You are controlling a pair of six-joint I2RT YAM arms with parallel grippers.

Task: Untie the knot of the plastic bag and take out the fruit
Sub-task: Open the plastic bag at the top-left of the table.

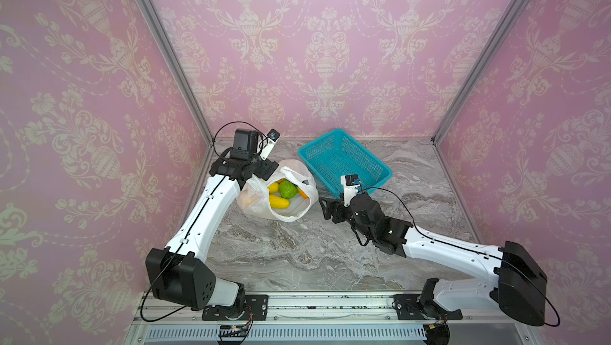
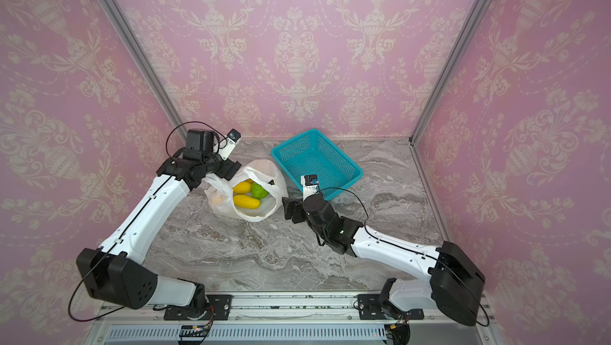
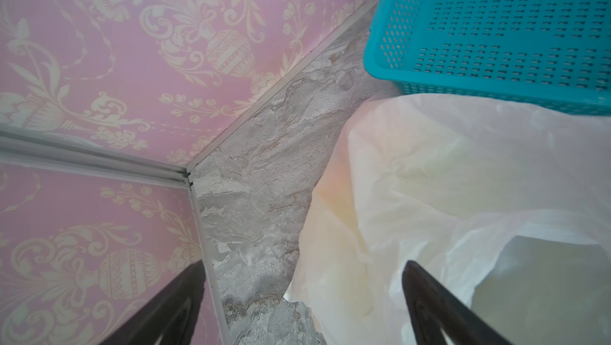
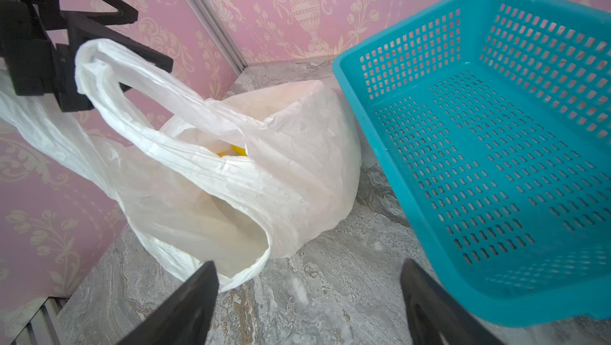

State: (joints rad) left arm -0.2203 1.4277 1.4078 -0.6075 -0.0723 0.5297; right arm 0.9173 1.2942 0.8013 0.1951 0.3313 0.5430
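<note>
While the plastic bag (image 4: 297,168) gapes — left pincer (image 4: 153,41) hooks 1 handle (image 4: 109,72).

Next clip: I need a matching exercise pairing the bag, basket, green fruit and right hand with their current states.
Things:
1. bag
2. basket
3. green fruit
4. right hand

States:
A. teal, nothing in it
B. open, holding nothing
C. lying inside the bag
D. white, mouth open, fruit showing

Pairs: 1-D, 2-A, 3-C, 4-B

Crinkly translucent plastic bag (image 4: 297,161), glossy fruit (image 1: 287,189)
</note>
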